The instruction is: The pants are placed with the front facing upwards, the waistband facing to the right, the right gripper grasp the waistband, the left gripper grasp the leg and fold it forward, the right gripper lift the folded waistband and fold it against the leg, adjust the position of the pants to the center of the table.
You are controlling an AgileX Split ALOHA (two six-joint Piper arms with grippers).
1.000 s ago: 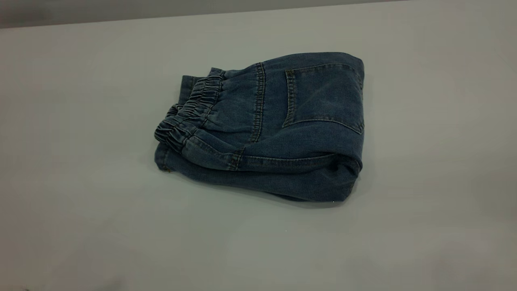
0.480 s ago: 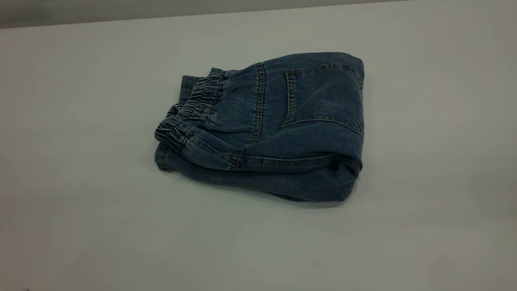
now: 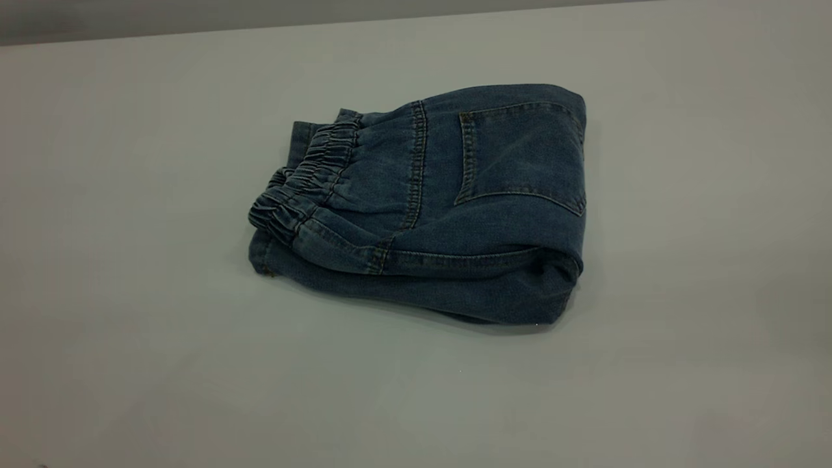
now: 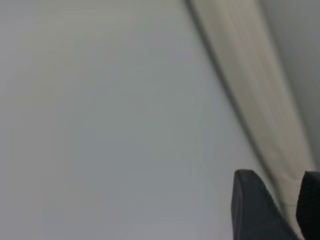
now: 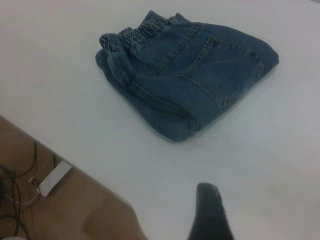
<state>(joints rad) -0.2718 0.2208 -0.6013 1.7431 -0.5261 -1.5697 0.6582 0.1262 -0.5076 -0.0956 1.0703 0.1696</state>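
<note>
The blue denim pants [image 3: 448, 214] lie folded into a compact bundle near the middle of the table [image 3: 130, 364], with a back pocket facing up. The gathered waistband [image 3: 305, 175] points to the left of the exterior view and rests on the leg layer beneath. Neither gripper shows in the exterior view. In the right wrist view the pants [image 5: 195, 75] and waistband [image 5: 135, 32] lie well ahead of my right gripper [image 5: 265, 215]. Only one of its fingers [image 5: 209, 212] shows, with nothing beside it. My left gripper [image 4: 277, 175] hangs open over bare table [image 4: 100, 125], holding nothing.
The table's near edge [image 5: 75, 150] crosses the right wrist view, with brown floor, cables and a white power strip [image 5: 54, 177] below it. A pale beige band [image 4: 250, 80] runs along the table in the left wrist view. Bare tabletop surrounds the pants on all sides.
</note>
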